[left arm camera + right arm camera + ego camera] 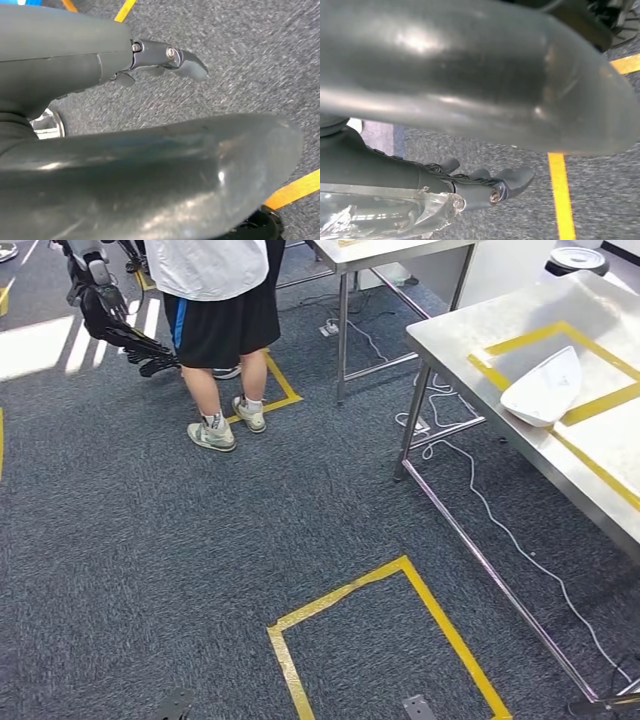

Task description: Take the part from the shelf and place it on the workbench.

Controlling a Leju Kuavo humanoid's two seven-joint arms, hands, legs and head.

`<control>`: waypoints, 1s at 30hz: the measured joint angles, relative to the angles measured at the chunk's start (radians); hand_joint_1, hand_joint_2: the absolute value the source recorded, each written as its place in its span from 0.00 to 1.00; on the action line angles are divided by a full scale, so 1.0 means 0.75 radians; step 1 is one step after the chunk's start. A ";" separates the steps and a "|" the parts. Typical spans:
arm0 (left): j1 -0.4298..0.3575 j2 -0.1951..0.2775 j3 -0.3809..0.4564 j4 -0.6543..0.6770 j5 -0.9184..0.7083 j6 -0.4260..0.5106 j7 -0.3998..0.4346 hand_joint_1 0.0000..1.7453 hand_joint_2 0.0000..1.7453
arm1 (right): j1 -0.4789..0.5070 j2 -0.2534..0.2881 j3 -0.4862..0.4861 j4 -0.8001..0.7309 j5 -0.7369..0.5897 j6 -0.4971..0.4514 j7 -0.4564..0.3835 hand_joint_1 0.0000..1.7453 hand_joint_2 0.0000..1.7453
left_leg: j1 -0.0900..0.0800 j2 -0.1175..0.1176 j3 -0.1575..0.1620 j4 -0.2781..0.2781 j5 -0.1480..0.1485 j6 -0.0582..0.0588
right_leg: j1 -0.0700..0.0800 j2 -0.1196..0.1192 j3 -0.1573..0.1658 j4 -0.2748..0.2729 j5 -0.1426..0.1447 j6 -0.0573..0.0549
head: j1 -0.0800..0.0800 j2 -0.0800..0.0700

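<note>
A white curved shell part point(545, 387) lies on the steel workbench point(468, 335) at the right, inside a yellow tape outline. My left hand point(143, 170) hangs over grey carpet. Its thick thumb and straight dark fingers point(170, 55) are apart, with nothing between them. My right hand point(471, 75) hangs over carpet too, its fingers point(501, 185) stretched out and holding nothing. Clear plastic wrap point(376, 215) covers part of that hand's cover.
A person point(219, 310) in a white shirt and black shorts stands at the upper left, a dark robotic arm point(113, 320) beside them. A second table point(377, 255) stands behind. A yellow tape square point(392, 640) marks the carpet, and cables point(490, 510) run under the workbench.
</note>
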 joint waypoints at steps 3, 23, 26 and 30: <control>-0.004 0.002 0.000 0.000 -0.004 0.000 0.003 0.00 0.00 | -0.001 0.001 0.000 0.000 0.001 0.001 0.002 0.00 0.00 | -0.005 0.110 -0.063 0.123 -0.080 -0.015 | -0.002 -0.058 0.006 -0.017 0.010 -0.022 | -0.010 0.000; -0.008 -0.001 0.000 0.000 -0.005 -0.003 0.006 0.00 0.00 | 0.015 0.002 -0.001 0.000 -0.002 0.002 0.008 0.00 0.00 | 0.003 0.111 0.026 -0.003 -0.022 0.036 | 0.000 -0.086 -0.152 0.365 -0.180 0.029 | 0.005 0.000; -0.007 -0.002 0.000 0.000 -0.006 -0.003 0.007 0.00 0.00 | 0.014 0.002 -0.001 0.000 -0.003 0.002 0.007 0.00 0.00 | 0.004 0.049 0.028 0.002 -0.022 0.026 | -0.012 -0.015 -0.046 0.108 -0.039 0.024 | 0.005 0.000; -0.003 0.000 0.000 0.000 -0.008 -0.003 0.006 0.00 0.00 | 0.010 0.003 -0.001 0.000 -0.003 0.002 0.006 0.00 0.00 | 0.013 -0.006 0.012 -0.003 -0.009 -0.011 | -0.010 0.017 -0.003 0.010 -0.009 0.009 | 0.005 0.000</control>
